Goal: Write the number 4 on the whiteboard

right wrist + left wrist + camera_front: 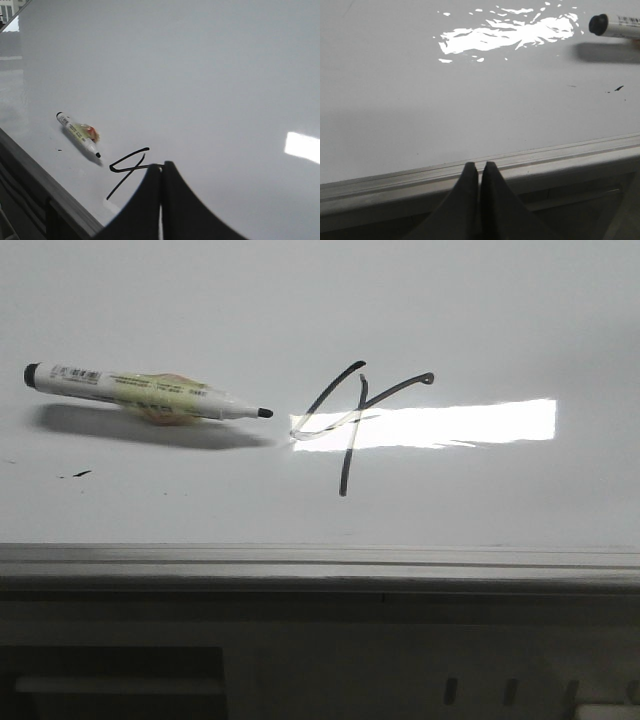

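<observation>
The 4 (352, 425) is drawn: a curved left stroke, a hooked crossbar and a stem running down, all in thin black line on the whiteboard (480, 310). Part of it lies across the bright reflection (450, 425) on the glossy surface. In the right wrist view the 4 (125, 170) sits just ahead of the right fingers (161, 172), whose tips overlap the end of the crossbar in that picture; whether they touch the board cannot be told.

The marker (145, 393) lies flat on the board beside the 4, uncapped, its black tip pointing toward the left stroke and stopping just short of it. No fingers are on it. A small black smudge (80, 474) sits near the marker's back end, toward the grey edge rail (320, 565).

Both pairs of fingers look clenched and empty: the right pair meet at a thin seam, and the left fingers (479, 167) are pressed together over the rail, well apart from the 4, with only the marker's end (615, 26) in their view.

By my reading the writing step is done and the marker has been put down, so the task seems at or near its end. What remains, if anything, is likely drawing both arms back from the board without brushing the wet strokes or nudging the marker.
</observation>
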